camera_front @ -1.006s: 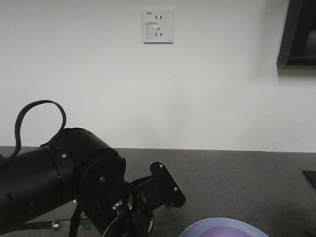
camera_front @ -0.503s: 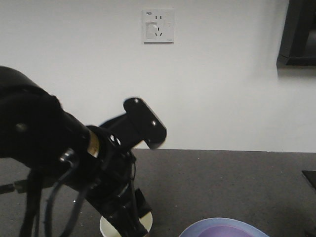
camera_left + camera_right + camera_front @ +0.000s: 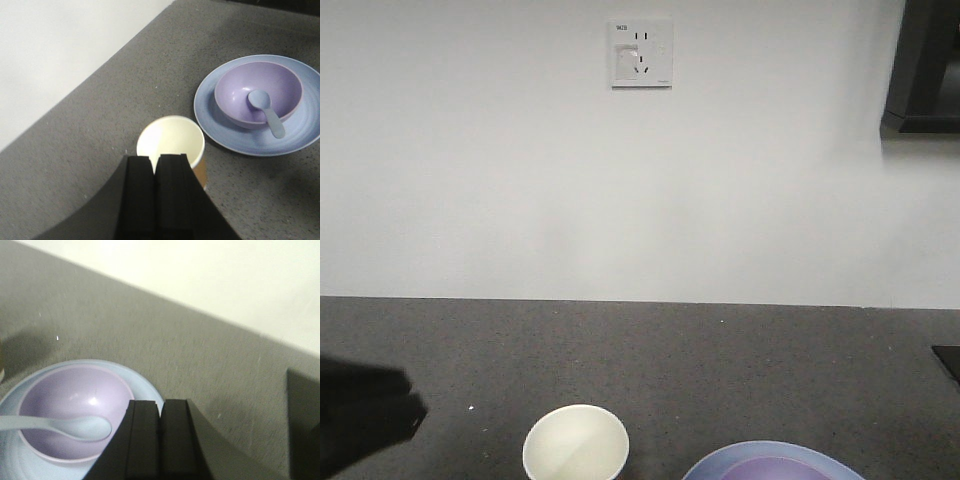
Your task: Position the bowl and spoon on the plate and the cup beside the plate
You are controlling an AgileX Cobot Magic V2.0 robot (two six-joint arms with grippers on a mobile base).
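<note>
The cream cup (image 3: 170, 142) stands upright on the grey counter just left of the light blue plate (image 3: 210, 120). The lavender bowl (image 3: 240, 85) sits on that plate with the pale blue spoon (image 3: 267, 110) lying inside it, handle over the rim. My left gripper (image 3: 156, 159) is shut and holds nothing, its tips well clear of the cup. My right gripper (image 3: 161, 402) is also shut and holds nothing, held high and back from the plate. In the front view the cup (image 3: 575, 445) and plate (image 3: 720, 465) show at the bottom edge.
A white wall with a socket (image 3: 641, 53) rises behind the counter. A dark flat object (image 3: 948, 358) lies at the counter's right edge, and a dark panel (image 3: 925, 65) hangs at the upper right. My left arm (image 3: 360, 420) is a dark blur at the lower left.
My left arm, which filled the middle of the front view, has pulled back to the lower left. The cup it covered now stands free beside the plate.
</note>
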